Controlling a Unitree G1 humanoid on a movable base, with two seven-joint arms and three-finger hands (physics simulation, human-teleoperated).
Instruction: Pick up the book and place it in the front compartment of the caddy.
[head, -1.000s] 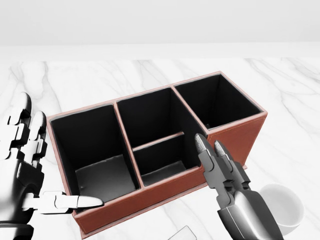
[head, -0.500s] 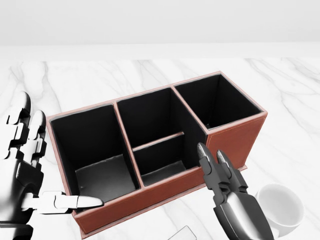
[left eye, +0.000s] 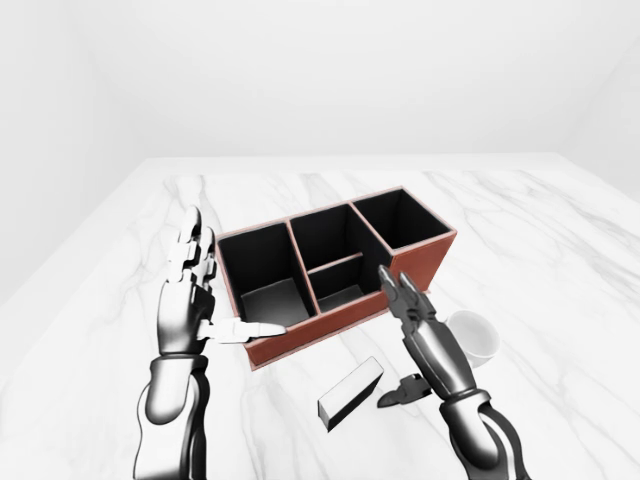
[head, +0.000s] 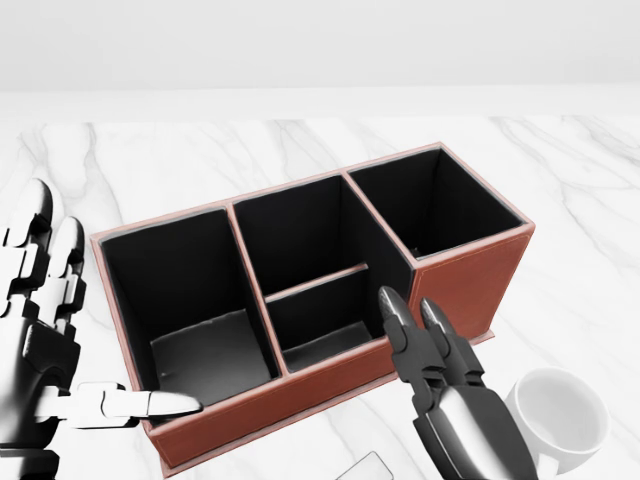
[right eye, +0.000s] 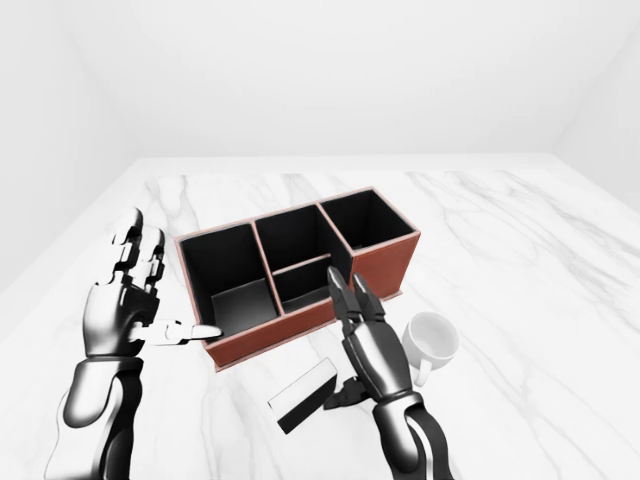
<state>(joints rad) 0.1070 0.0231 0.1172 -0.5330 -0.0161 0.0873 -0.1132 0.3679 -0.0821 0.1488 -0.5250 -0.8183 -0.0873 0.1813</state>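
The book (left eye: 350, 393), a thin slab with a white cover and a dark edge, lies flat on the marble table below the caddy; only its corner shows in the head view (head: 366, 467). The caddy (left eye: 421, 262) is red-brown with black insides, and its middle section is split in two (head: 325, 315). My right hand (left eye: 405, 345) is open and empty, fingers pointing up, just right of the book and near the caddy's lower wall. My left hand (left eye: 205, 300) is open and empty at the caddy's left end, thumb pointing at its lower left corner.
A white mug (left eye: 474, 338) stands right of my right hand, below the caddy's right end. The marble table (left eye: 560, 230) reaches out on all sides, and plain white walls stand beyond it.
My right hand has dropped slightly and shifted a little left along the caddy's lower wall. My left hand has drifted slightly left. The caddy, book and mug have not moved.
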